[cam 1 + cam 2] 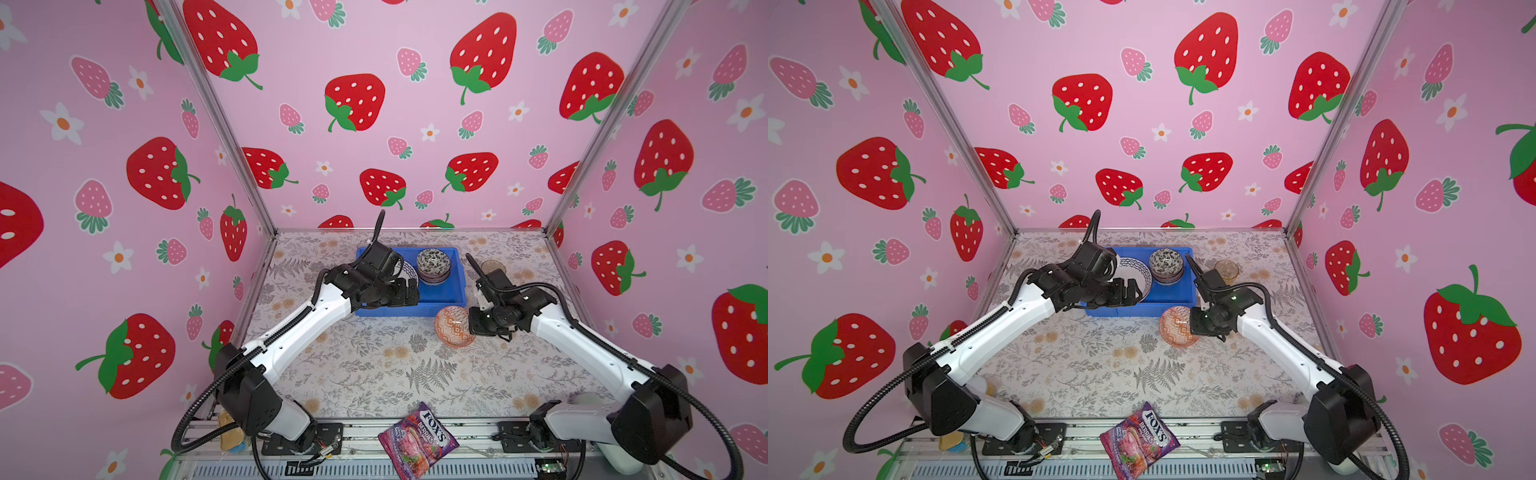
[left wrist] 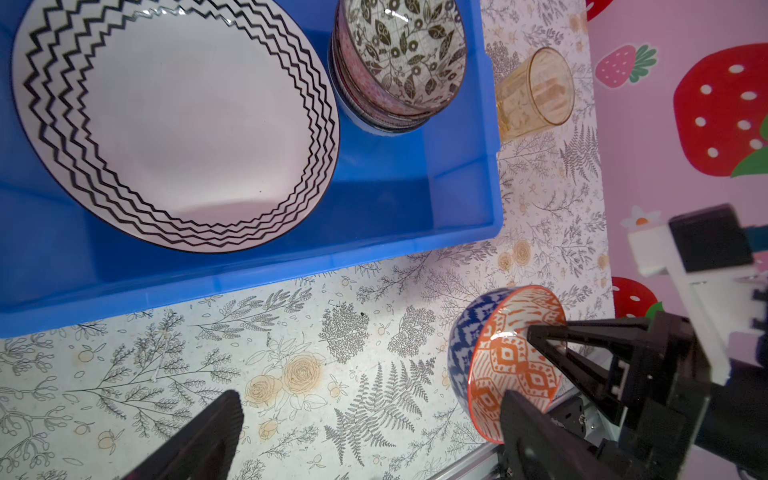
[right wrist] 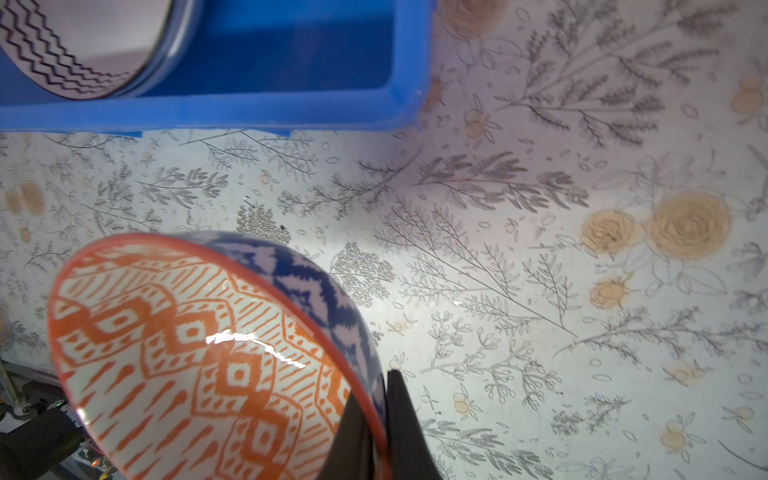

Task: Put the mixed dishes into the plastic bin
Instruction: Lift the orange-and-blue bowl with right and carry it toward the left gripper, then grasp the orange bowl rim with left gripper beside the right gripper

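The blue plastic bin (image 1: 458,274) (image 1: 1191,286) (image 2: 249,266) (image 3: 249,112) stands at the back middle of the table. It holds a zigzag-rimmed plate (image 1: 1136,270) (image 2: 174,124) (image 3: 62,54) and a stack of small bowls topped by a black-white one (image 1: 433,261) (image 1: 1166,259) (image 2: 407,50). My right gripper (image 1: 471,325) (image 1: 1194,324) (image 3: 376,386) is shut on the rim of the orange bowl (image 1: 454,326) (image 1: 1178,326) (image 2: 511,361) (image 3: 199,357), which hangs tilted just in front of the bin's near right corner. My left gripper (image 1: 409,291) (image 1: 1126,291) (image 2: 365,440) is open and holds nothing, over the bin's front edge. An amber tumbler (image 1: 493,266) (image 1: 1226,268) (image 2: 536,91) sits on the table right of the bin.
A purple FOX'S candy bag (image 1: 417,438) (image 1: 1139,434) lies at the table's front edge between the arm bases. Pink strawberry walls close in the left, back and right sides. The floral tabletop (image 1: 374,365) stretches in front of the bin.
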